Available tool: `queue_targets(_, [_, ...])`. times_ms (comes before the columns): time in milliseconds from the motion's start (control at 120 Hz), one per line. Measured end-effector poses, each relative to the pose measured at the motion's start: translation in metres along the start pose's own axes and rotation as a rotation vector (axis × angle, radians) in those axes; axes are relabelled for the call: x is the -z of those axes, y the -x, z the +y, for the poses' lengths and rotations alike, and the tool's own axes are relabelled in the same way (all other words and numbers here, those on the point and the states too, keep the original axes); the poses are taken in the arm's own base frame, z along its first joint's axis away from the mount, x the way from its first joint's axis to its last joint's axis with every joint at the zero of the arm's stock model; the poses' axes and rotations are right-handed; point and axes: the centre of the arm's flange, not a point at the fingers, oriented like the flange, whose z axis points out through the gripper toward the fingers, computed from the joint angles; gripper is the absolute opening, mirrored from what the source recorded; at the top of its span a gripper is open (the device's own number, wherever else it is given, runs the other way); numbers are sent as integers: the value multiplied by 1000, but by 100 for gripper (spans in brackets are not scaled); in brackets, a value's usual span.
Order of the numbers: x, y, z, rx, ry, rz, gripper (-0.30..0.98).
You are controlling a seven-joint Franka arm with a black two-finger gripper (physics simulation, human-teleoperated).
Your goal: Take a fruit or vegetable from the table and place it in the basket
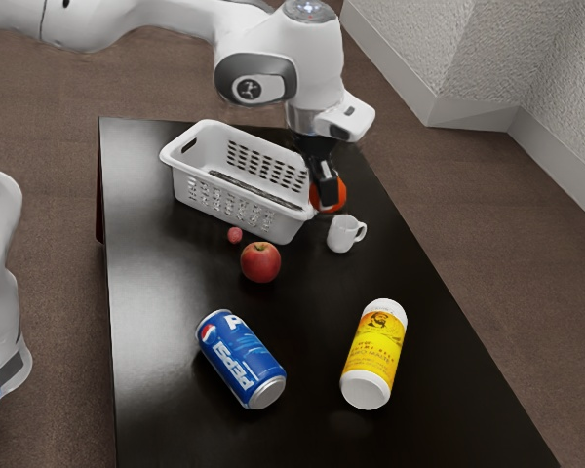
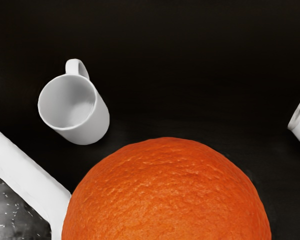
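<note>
At the far end of the table, my gripper is shut on an orange, with one black finger across its near side and the far finger hidden behind the fruit. The orange is large at the wrist view's lower edge, close under my hand, and seems to be off the table. Right beside it is the white basket, whose rim is partly covered by the orange. A red apple and a small reddish fruit lie on the table near the basket.
A white mug stands close to the orange, on the exterior view's right of the basket; the mug has its handle turned away from the orange. A Pepsi can and a yellow-labelled white bottle lie on the black table.
</note>
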Motion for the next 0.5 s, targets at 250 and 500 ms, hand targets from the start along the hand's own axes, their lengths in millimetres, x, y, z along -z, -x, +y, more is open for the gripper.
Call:
queue_targets(250, [23, 30, -116, 191, -74, -147, 21])
queue_targets(500, [25, 54, -145, 213, -93, -229, 21])
